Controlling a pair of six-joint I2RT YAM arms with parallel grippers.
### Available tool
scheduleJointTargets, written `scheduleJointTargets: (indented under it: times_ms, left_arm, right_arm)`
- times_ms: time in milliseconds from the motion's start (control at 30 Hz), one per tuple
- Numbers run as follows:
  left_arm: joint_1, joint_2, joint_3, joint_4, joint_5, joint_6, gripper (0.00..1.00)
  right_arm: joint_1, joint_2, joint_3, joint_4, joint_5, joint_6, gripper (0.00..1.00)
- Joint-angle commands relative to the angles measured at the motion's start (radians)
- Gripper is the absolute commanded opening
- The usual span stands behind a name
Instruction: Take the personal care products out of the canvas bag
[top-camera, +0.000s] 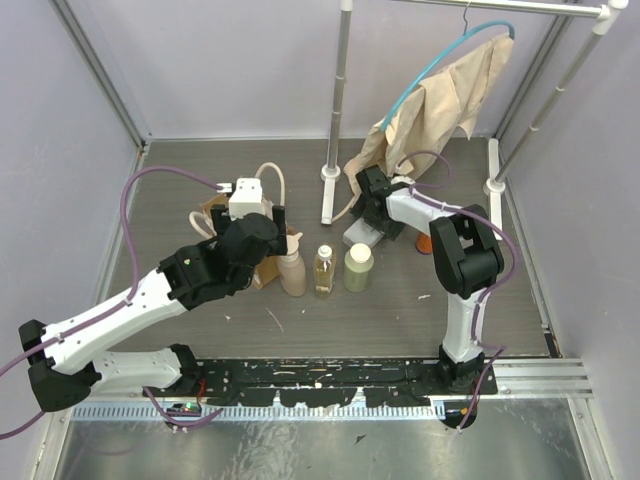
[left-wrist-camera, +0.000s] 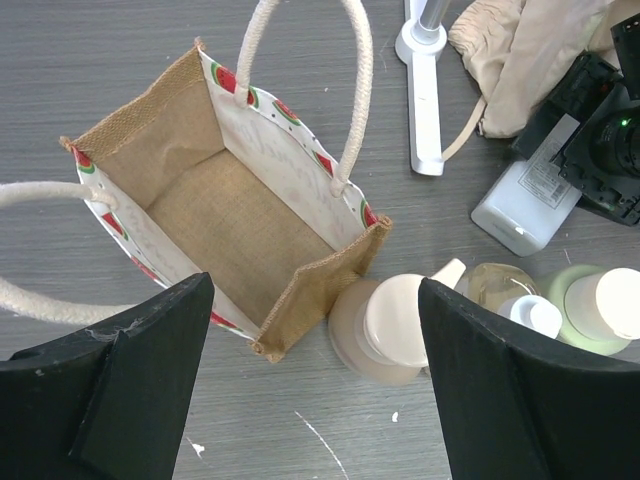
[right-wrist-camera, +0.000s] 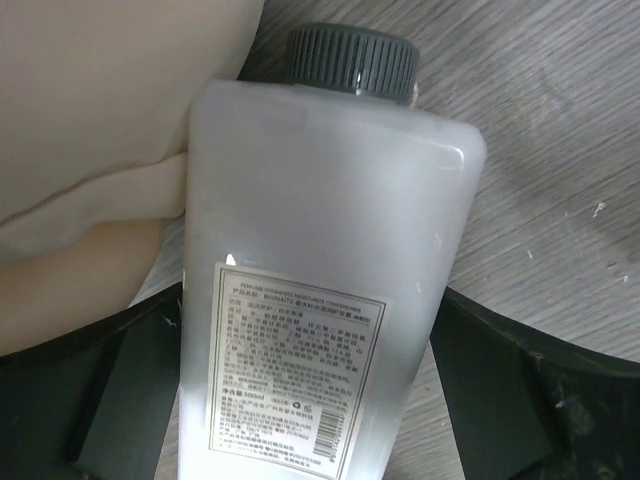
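The canvas bag (left-wrist-camera: 230, 220) stands open with nothing inside; in the top view my left arm covers most of the bag (top-camera: 270, 268). My left gripper (left-wrist-camera: 315, 400) hangs open above its near corner, holding nothing (top-camera: 270, 235). To the right of the bag three personal care products stand in a row: a tan bottle with a peach cap (top-camera: 292, 272), a slim amber bottle (top-camera: 324, 270) and an olive-green bottle (top-camera: 358, 267). A white flat-sided bottle with a dark cap (right-wrist-camera: 320, 270) lies on the table between the wide-apart fingers of my right gripper (right-wrist-camera: 310, 310), behind that row (top-camera: 358, 235).
A beige cloth (top-camera: 440, 100) on a teal hanger droops from a rack down to the table beside the right gripper. The rack's white pole feet (top-camera: 330, 195) (top-camera: 495, 185) stand at the back. A small orange object (top-camera: 424, 243) sits by the right arm. Walls close in both sides.
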Motion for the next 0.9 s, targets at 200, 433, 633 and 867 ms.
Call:
scheduleJointTargets:
  times_ms: [200,433,633,867]
  left_arm:
    - [-0.001,-0.023,-0.032,0.028,-0.020,0.007,0.90]
    - [0.000,-0.009,-0.038,0.041,-0.006,0.009,0.90]
    - [-0.002,0.008,-0.035,0.051,0.004,0.007,0.90]
    - [-0.002,-0.002,-0.042,0.046,0.003,0.009,0.90]
  right_arm:
    - [0.002,0.086,0.134,-0.127,0.224,-0.003,0.89]
    - [0.042,-0.013,0.007,-0.045,0.346,-0.076,0.49]
    - [0.113,-0.080,0.002,-0.076,0.540,-0.141,0.37]
    - [0.207,-0.264,-0.232,0.258,0.770,-0.382,0.14]
